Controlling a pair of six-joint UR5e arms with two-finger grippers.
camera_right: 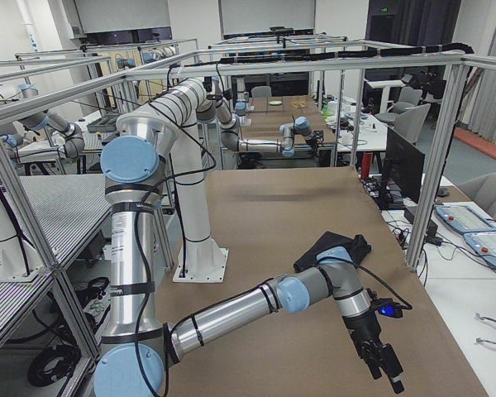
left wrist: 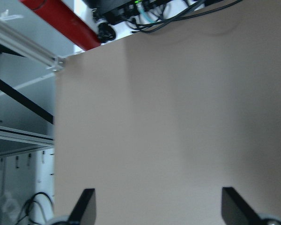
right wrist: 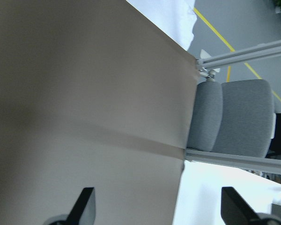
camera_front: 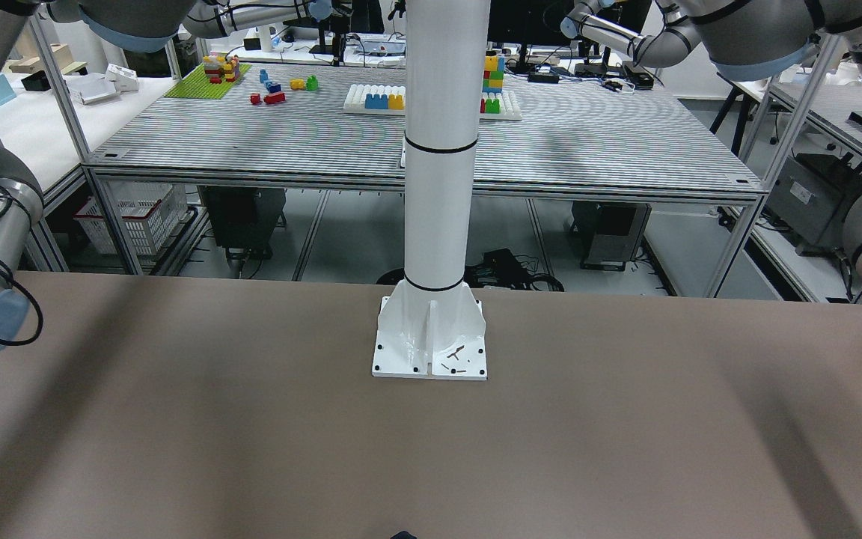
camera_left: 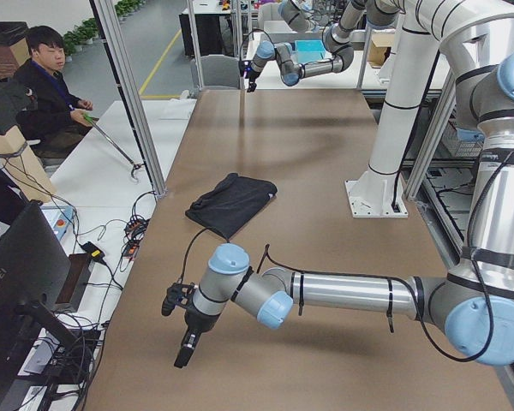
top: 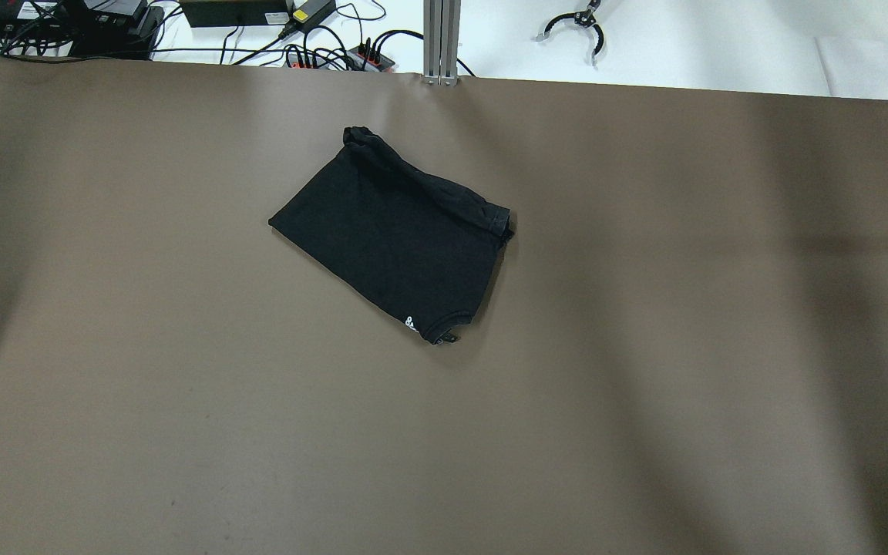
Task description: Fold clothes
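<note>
The left gripper [left wrist: 159,208] hung over the brown table [top: 182,432], close to the table's left end and near the long edge on the operators' side, with its tip pointed down. In its wrist view the two dark fingers [left wrist: 86,206] stood wide apart, and only bare table surface showed between them. Ahead of this gripper the table ended at some cables [left wrist: 145,11] and a red bar [left wrist: 65,21].

To the right of the left gripper, well apart from it, the black clothes [top: 390,239] lay flat on the table in a folded, roughly rectangular shape turned at an angle. The edge farther from the robot was bunched into a thick roll, and a small white mark [top: 411,322] showed at the nearest corner. Nothing touched the fabric. The base plate [camera_front: 431,348] of the white pillar [camera_front: 438,150] stood on the robot's side, apart from the clothes.

Further right, the right gripper [right wrist: 159,208] also hung over the table near the operators' edge, pointed down, well apart from the clothes. Its fingers [right wrist: 84,206] were spread with nothing between them. Beyond the table edge, its camera showed a grey chair [right wrist: 239,117].
</note>
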